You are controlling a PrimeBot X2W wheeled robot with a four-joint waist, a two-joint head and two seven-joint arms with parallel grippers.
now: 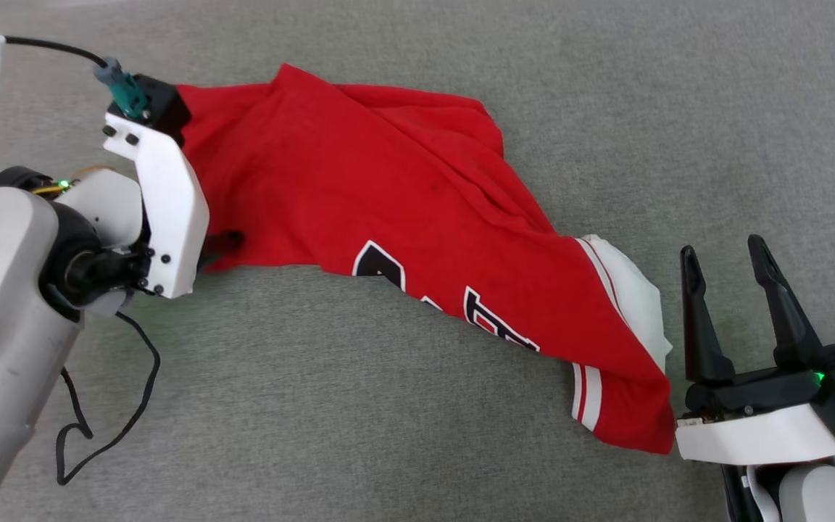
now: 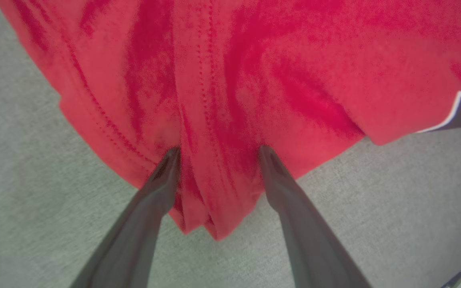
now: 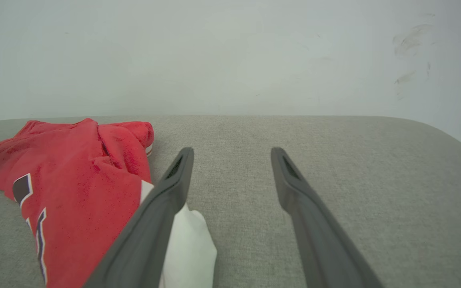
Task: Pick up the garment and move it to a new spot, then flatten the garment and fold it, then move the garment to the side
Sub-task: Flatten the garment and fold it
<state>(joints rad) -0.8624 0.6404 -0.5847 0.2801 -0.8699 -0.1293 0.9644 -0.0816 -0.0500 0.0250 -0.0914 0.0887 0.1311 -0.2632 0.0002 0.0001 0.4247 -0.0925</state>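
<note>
Head view: the garment (image 1: pixel 388 203) lies crumpled on the grey surface (image 1: pixel 280 406), from upper left to lower right. The right gripper (image 1: pixel 723 246) stands just beside its white sleeve (image 1: pixel 635 290), spread wide and empty.
Left wrist view: the left gripper (image 2: pixel 216 154) is spread wide, its tips just over the red fabric, with a fold between them.
Right wrist view: the garment lies left of the spread fingers

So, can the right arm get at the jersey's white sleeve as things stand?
Probably yes. The right gripper stands open close beside the white sleeve, its fingers over bare grey surface; nothing blocks a short sideways move.
</note>
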